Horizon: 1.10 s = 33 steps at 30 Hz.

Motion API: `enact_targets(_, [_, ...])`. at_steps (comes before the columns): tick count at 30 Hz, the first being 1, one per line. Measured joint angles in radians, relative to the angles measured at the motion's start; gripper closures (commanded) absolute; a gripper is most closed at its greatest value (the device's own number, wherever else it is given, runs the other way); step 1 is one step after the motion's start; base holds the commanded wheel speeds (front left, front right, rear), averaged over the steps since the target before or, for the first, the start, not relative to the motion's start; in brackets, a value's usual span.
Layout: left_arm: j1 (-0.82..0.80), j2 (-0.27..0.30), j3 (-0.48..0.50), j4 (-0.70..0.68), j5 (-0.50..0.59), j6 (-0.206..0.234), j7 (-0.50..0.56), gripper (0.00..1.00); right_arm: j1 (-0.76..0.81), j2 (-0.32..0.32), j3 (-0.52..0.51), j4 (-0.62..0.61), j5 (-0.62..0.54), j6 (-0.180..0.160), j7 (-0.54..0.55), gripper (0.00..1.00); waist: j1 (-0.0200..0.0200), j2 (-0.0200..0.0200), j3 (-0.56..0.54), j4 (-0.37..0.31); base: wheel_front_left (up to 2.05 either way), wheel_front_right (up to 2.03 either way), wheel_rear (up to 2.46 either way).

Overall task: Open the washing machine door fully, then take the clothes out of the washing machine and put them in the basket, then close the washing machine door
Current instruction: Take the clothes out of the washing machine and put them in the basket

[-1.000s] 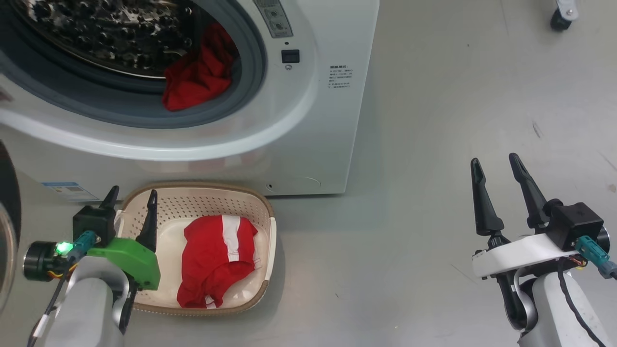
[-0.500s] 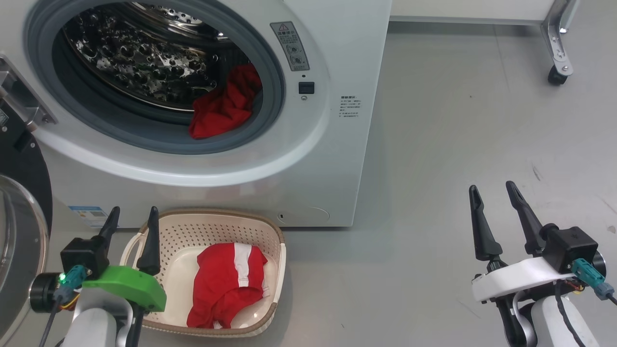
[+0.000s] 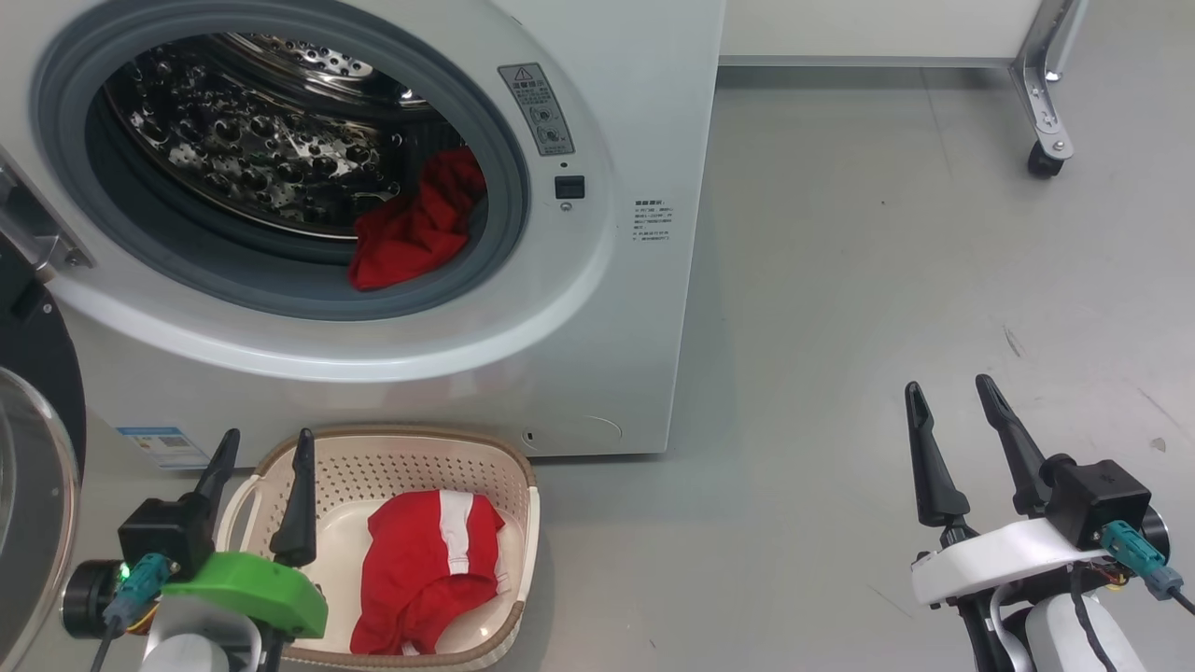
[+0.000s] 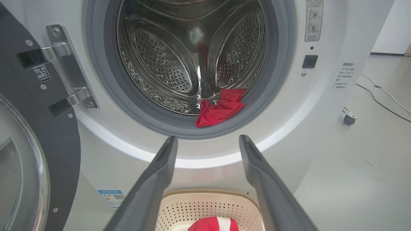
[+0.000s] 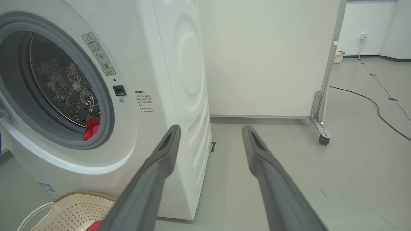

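The left gripper [image 3: 268, 437] is seen at the lower left of the head view. Its two fingers are spread wide and nothing is held between them. Its tips are drawn over the left rim of the basket [image 3: 411, 437]; whether the rim is touched cannot be told. In the left wrist view the same fingers [image 4: 160, 173] are pointed at the lower edge of the washer's opening, with the basket below them. The right gripper [image 3: 948, 385] is held at the lower right, equally wide and empty, above bare floor [image 3: 840, 327] and well apart from basket and washer.

The basket is set on the floor just in front of the washer [image 3: 616, 355], under its opening. A red garment [image 3: 425, 560] with a white stripe is laid inside it, crumpled.

The door [image 3: 42, 373] is swung open to the left, and its black rim and glass are cut by the picture's edge. Its hinge [image 4: 69, 73] is shown in the left wrist view. A blue sticker [image 3: 159, 446] is fixed low on the washer's front.

Farther in, a second garment [image 3: 411, 229], also red, is lodged at the lower right of the drum [image 3: 233, 159], partly lapped onto the grey gasket [image 3: 280, 289].

Beyond the washer, a caster [image 3: 1041, 163] on a metal leg is seen on the floor.
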Motion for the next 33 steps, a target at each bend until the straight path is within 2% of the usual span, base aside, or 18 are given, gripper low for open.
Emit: enact_targets(33, [0.057, 0.002, -0.012, -0.094, 0.011, -0.001, 0.0, 0.0, 0.0, 0.002, -0.002, -0.017, 0.001, 0.007, 0.0, 0.0, 0.0, 0.0, 0.012, -0.013, 0.0, 0.0, 0.0])
